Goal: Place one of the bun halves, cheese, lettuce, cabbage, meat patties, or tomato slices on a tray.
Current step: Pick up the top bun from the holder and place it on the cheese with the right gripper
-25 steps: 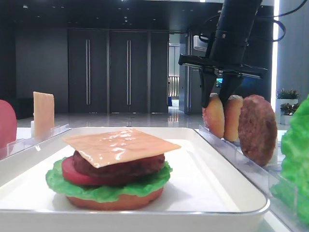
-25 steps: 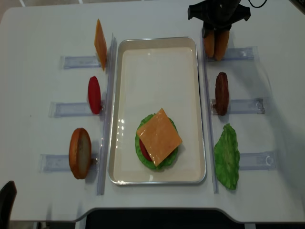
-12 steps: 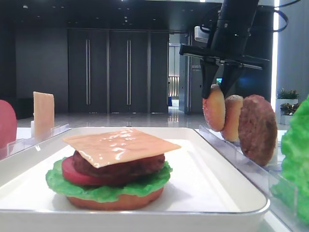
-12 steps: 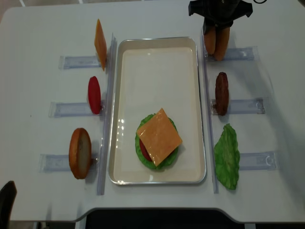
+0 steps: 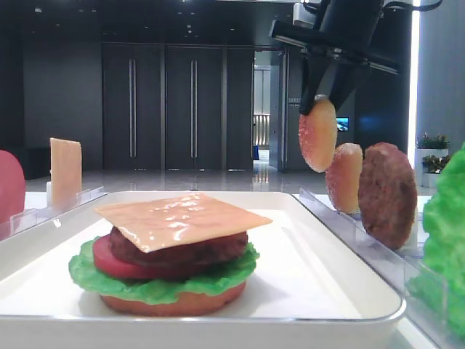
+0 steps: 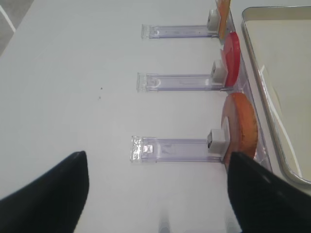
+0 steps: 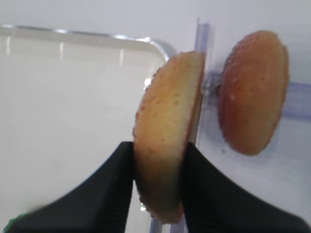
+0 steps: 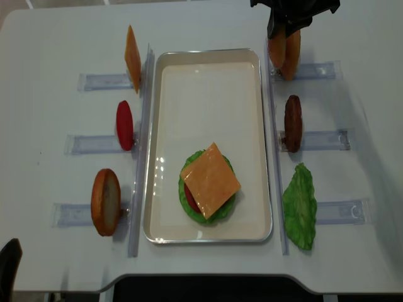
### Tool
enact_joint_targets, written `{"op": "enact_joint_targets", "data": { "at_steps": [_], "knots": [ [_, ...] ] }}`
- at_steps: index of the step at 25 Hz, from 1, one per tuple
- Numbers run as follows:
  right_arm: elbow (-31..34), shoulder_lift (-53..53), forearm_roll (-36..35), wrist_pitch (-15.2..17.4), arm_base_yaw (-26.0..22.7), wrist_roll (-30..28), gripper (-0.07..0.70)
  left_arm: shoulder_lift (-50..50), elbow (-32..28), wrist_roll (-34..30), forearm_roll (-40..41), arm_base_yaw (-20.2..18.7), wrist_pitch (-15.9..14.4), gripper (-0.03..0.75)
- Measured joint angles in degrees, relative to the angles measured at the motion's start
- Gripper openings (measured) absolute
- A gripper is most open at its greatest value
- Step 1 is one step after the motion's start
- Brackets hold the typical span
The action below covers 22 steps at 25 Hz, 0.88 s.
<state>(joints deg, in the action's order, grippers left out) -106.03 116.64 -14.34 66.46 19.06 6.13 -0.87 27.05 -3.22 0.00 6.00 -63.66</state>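
Observation:
My right gripper (image 7: 158,165) is shut on a domed, seed-speckled bun half (image 7: 167,131), held on edge in the air above the right rim of the white tray (image 8: 208,53). From the low front view the held bun (image 5: 317,134) hangs clear of its rack, under the gripper (image 5: 325,94). A second bun half (image 7: 252,92) still stands in the clear rack beside it. On the tray lies a stack of bottom bun, lettuce, tomato and patty, with a cheese slice (image 8: 210,179) on top. My left gripper (image 6: 155,194) stands open over bare table, holding nothing.
Left of the tray, clear racks hold a cheese slice (image 8: 132,58), a tomato slice (image 8: 124,124) and a bun (image 8: 105,201). On the right racks stand a meat patty (image 8: 293,123) and a lettuce leaf (image 8: 300,204). The tray's far half holds nothing.
The right gripper has risen with the bun half, lifting it out of the rack and away from the neighbouring bun. The left gripper has not moved.

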Motion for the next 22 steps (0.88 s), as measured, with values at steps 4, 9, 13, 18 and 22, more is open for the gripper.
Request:
{"op": "enact_joint_targets", "data": {
  "at_steps": [4,9,13,18,22],
  "knots": [
    [0.0,-1.94,-8.02,3.2,0.69,-4.55,0.216,0.0,0.0,0.0,0.0,0.0,0.0,0.692],
    [0.0,-5.81,-16.26,3.48,1.35,-9.55,0.216,0.0,0.0,0.0,0.0,0.0,0.0,0.692],
    [2.37,-10.64,-20.27,3.59,2.74,-11.08,0.215,0.0,0.0,0.0,0.0,0.0,0.0,0.692],
    [8.35,-16.21,-23.47,3.58,3.97,-12.91,0.215,0.0,0.0,0.0,0.0,0.0,0.0,0.692],
    [16.78,-21.49,-27.76,3.51,4.09,-16.15,0.215,0.0,0.0,0.0,0.0,0.0,0.0,0.692]
  ]
}}
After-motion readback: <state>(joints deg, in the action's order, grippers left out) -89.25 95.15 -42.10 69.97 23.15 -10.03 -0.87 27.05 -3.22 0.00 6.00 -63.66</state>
